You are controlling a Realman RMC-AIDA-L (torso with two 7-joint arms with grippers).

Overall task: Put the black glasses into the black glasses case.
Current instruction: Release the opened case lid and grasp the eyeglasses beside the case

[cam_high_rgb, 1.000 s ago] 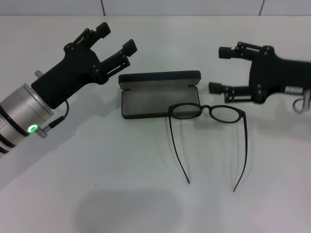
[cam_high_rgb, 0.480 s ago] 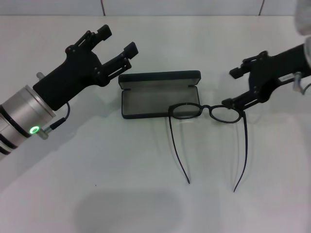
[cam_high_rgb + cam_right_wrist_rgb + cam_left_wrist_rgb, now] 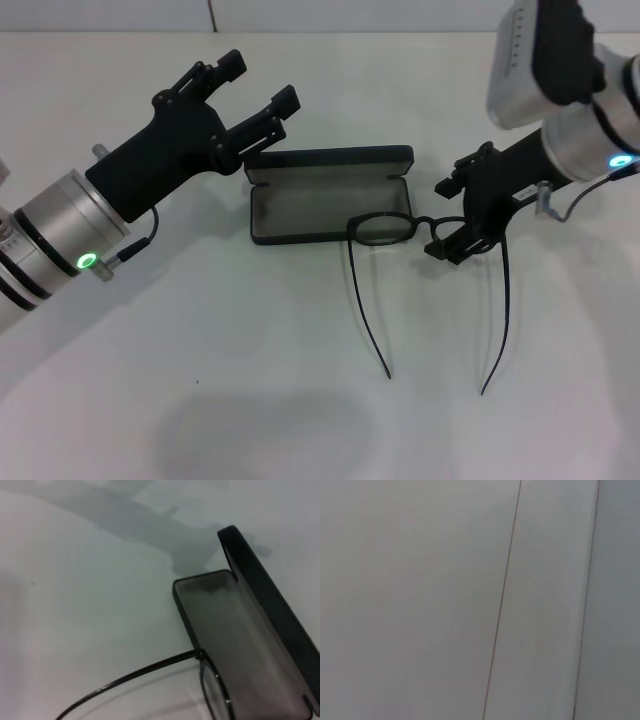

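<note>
Right tool (image 3: 449,217) spread over one black glasses (image 3: 385,230); one black glasses case (image 3: 300,210) open.

**Where my three cameras look**

My head camera looks forward and down from above, taking in the whole white desk (image 3: 250,400) with both arms. My right wrist camera sits low and close, facing the open black glasses case (image 3: 240,645) and one lens corner of the black glasses (image 3: 200,660); the head view shares both. My left wrist camera faces only a pale seamed surface, sharing nothing I can match
</note>
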